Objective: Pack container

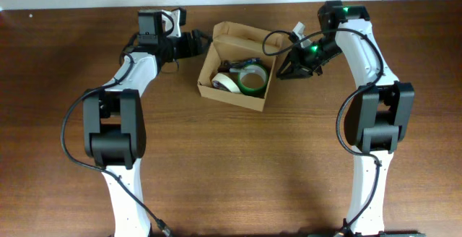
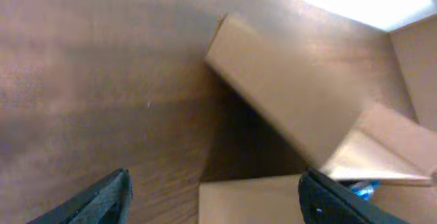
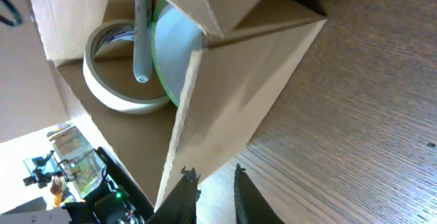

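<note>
The container is a tan cardboard box with its lid flap up, at the table's middle back. Inside lie a cream tape roll, a green tape roll and a pen. My left gripper is open at the box's back left corner, and its fingers straddle a cardboard flap without touching it. My right gripper is just outside the box's right wall. Its fingers are nearly together with only table between them, next to the wall. The cream roll, pen and green roll show inside.
The brown wooden table stretches in front of the box. Both arm bases stand at the front left and front right. Black cables run along both arms near the box's back corners.
</note>
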`<control>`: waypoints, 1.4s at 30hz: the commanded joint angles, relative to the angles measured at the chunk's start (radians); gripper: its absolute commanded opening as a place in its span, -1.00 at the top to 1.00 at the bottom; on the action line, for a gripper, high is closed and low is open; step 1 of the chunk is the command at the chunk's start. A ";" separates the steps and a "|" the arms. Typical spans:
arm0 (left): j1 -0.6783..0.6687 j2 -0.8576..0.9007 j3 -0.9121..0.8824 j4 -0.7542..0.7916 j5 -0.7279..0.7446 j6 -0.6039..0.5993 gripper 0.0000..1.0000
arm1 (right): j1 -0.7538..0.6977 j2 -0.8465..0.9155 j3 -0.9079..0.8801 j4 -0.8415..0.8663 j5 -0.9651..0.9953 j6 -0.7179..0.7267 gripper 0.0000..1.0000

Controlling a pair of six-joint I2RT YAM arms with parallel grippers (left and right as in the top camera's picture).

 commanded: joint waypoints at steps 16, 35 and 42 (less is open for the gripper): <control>-0.040 0.051 0.000 -0.087 0.251 -0.008 -0.43 | 0.005 0.021 -0.003 -0.027 -0.024 -0.011 0.70; -0.168 0.050 0.000 -0.246 0.254 0.005 -0.29 | 0.055 0.021 -0.003 -0.094 0.137 -0.016 0.70; -0.144 0.050 0.000 -0.253 0.166 0.034 -0.17 | 0.055 0.021 -0.003 -0.060 0.177 -0.018 0.88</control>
